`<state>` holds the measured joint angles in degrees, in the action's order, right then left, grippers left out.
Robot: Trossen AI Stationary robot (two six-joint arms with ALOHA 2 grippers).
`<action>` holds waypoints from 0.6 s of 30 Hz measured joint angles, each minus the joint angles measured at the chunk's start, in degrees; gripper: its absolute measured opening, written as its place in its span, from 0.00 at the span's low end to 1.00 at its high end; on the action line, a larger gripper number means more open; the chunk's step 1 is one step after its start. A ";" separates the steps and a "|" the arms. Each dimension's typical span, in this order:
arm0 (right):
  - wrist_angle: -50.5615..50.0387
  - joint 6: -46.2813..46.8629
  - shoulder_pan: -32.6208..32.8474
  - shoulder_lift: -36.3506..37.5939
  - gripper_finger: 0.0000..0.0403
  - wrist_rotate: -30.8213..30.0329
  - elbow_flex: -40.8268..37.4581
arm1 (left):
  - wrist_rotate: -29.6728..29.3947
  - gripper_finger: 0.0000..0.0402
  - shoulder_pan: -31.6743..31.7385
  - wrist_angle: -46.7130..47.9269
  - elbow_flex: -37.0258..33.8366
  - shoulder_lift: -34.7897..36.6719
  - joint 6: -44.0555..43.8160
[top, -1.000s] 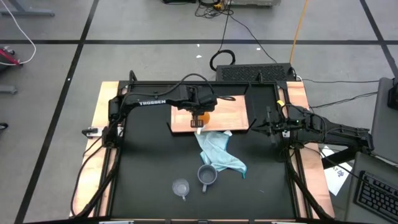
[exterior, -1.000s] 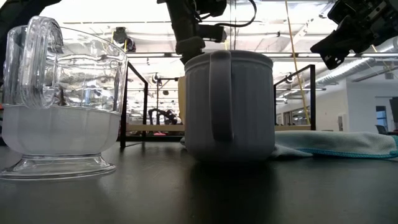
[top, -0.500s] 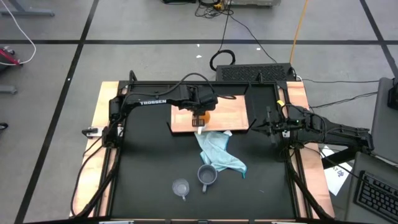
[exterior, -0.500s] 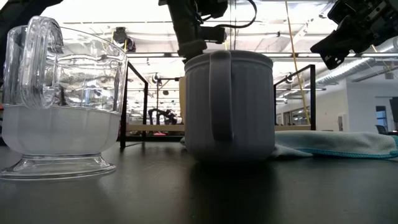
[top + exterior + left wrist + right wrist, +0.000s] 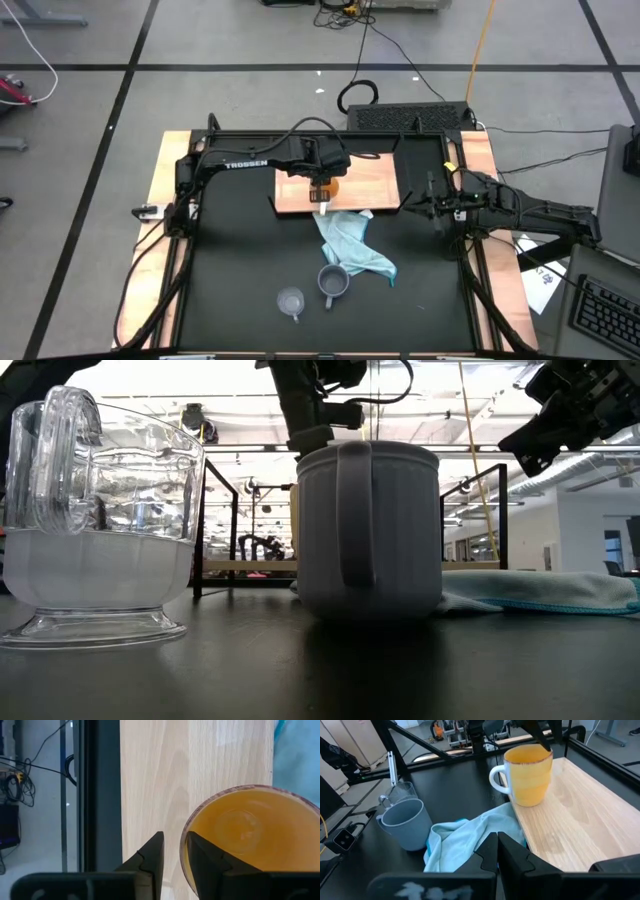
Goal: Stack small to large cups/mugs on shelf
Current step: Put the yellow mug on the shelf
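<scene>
left gripper (image 5: 174,851) over the orange mug (image 5: 529,769) on the shelf (image 5: 368,180); right gripper (image 5: 497,851) idle at the bench's right edge.

the left jaws stand a little apart, astride the orange mug's rim, one finger outside the wall and one inside; whether they press it cannot be told. the mug stands upright near the shelf's front edge, white handle toward the blue cloth (image 5: 352,243) lying just in front. the right jaws are shut on nothing. near the front of the bench (image 5: 240,260) stand the grey-blue mug (image 5: 332,283) and, just beside it, the clear glass cup (image 5: 290,301), well apart from the shelf.
</scene>
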<state>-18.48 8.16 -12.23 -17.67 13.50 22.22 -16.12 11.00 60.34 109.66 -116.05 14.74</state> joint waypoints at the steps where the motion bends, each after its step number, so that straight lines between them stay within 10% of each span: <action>1: -0.03 0.00 0.00 -0.04 0.00 0.00 -0.03 | 0.00 0.22 0.00 0.00 0.00 0.00 -0.02; 18: 1.99 1.85 0.01 0.00 0.00 0.08 -0.03 | 4.69 0.22 0.07 0.09 0.00 0.07 -1.79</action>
<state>-16.49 10.01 -12.22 -17.67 13.58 22.20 -11.43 11.07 60.42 109.67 -115.98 12.95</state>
